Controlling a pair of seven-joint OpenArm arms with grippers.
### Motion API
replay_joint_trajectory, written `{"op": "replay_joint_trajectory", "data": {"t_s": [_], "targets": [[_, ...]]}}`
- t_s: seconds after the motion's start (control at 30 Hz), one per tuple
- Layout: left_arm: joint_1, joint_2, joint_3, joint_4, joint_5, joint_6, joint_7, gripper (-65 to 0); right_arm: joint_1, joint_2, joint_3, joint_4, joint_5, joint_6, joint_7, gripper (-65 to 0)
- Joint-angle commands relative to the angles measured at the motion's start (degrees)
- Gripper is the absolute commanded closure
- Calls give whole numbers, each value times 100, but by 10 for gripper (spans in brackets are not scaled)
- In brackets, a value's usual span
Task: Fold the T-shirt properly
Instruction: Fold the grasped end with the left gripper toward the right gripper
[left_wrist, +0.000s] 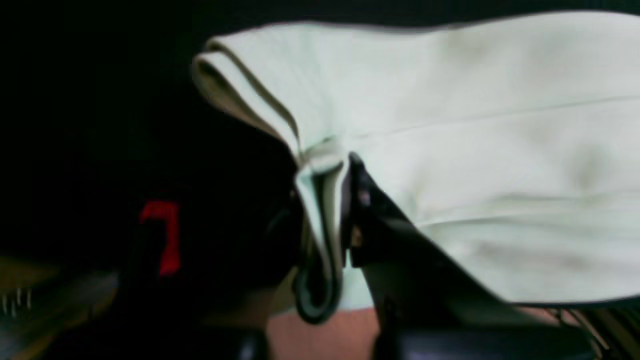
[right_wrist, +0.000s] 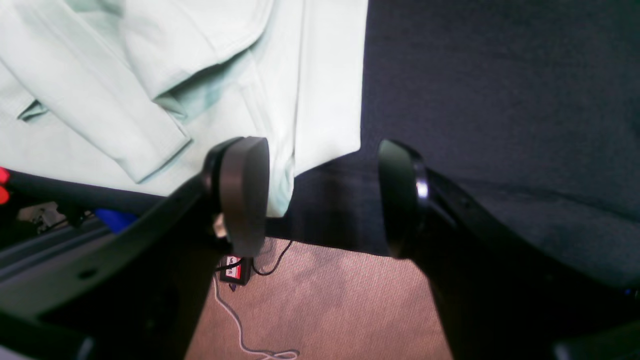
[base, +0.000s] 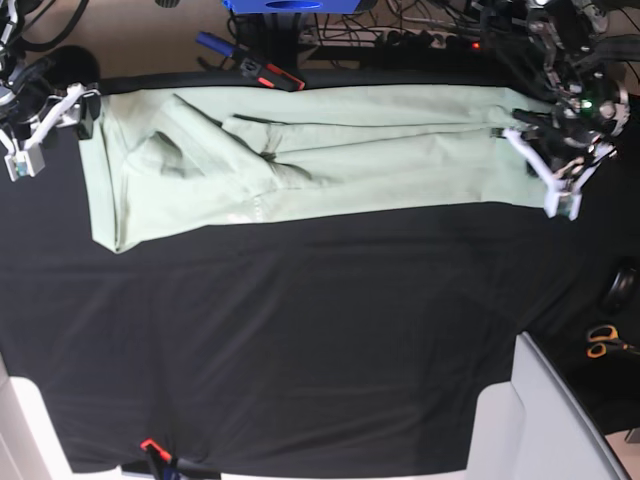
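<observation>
Spread wide and holding nothing, the right claw (right_wrist: 320, 195) hovered at the far-left corner of the shirt (base: 300, 165), one finger (right_wrist: 245, 195) over the cloth edge and the other over the bare black cloth (base: 300, 330). In the base view this claw (base: 50, 120) sat on the left, by the sleeve end.

The shirt lay along the far side of the table as a long band, already folded lengthwise, with the sleeves tucked in at the left. Its near edge ran fairly straight; the far edge sat close to the table's back edge, near a pair of red-tipped clamps (base: 268, 76).

On the right of the base view, the left claw (base: 535, 150) was pressed together, pinching the hem end of the shirt. Its wrist view showed the layered edge (left_wrist: 320, 220) gripped between the fingers, with the cloth lifted slightly.

The step in hand looked like the left claw carrying the hem end inward for a crosswise fold. The next move probably called for the left claw to lay the hem end leftward over the shirt and let go.

Open room lay toward the near side, where the black cloth was bare. A grey object (base: 540, 420) filled the near-right corner, and scissors (base: 603, 340) lay beyond the right edge.
</observation>
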Motion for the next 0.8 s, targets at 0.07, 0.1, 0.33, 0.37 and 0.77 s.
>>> {"op": "replay_joint_trajectory", "data": {"t_s": [0.07, 0.1, 0.33, 0.37, 0.77], "targets": [[117, 280, 107, 476, 43, 22, 278, 0, -18, 60, 21, 98, 75, 34, 112, -334], [126, 403, 107, 573, 43, 22, 357, 0, -18, 60, 21, 98, 75, 34, 112, -334], [372, 895, 90, 872, 52, 31, 533, 0, -18, 60, 21, 98, 75, 34, 112, -334], [381, 904, 90, 872, 43, 31, 524, 0, -18, 60, 21, 98, 75, 34, 112, -334], [425, 1017, 828, 872, -27, 541, 515, 0, -18, 60, 21, 98, 75, 34, 112, -334]]}}
